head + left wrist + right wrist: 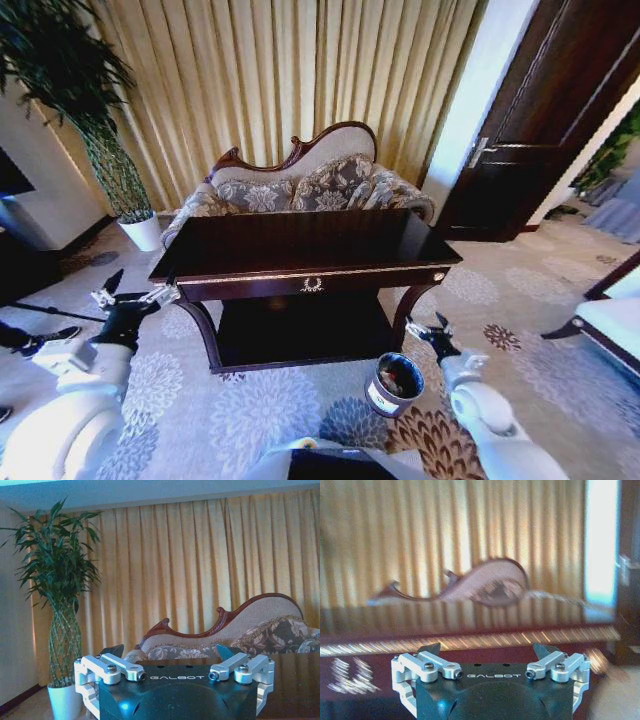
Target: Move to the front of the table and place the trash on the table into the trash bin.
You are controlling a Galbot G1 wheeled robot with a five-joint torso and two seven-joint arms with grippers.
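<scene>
The dark glossy bench (300,245) stands straight ahead at 12 o'clock in the head view, its gold emblem (312,284) centred on the front rail and a lower shelf (300,335) beneath. Its top shows no bottle or paper wads. The trash bin (393,384) sits on the carpet (250,410) at about 5 o'clock from the bench's centre, just in front of the right front leg; something dark lies inside it, but what it is cannot be told.

The left claw (135,291) hovers at 9 o'clock, off the bench's left front corner, released — its fingers stand well apart with nothing between them. In the left wrist view that claw (170,652) faces the sofa (240,630), the curtains (200,565) and a tall plant (60,580) in a white pot (64,700).

The right claw (430,327) hangs at 4 o'clock near the bench's right front leg, just above and beside the bin, also released and empty. In the right wrist view it (490,651) faces the bench's front edge (470,640).
</scene>
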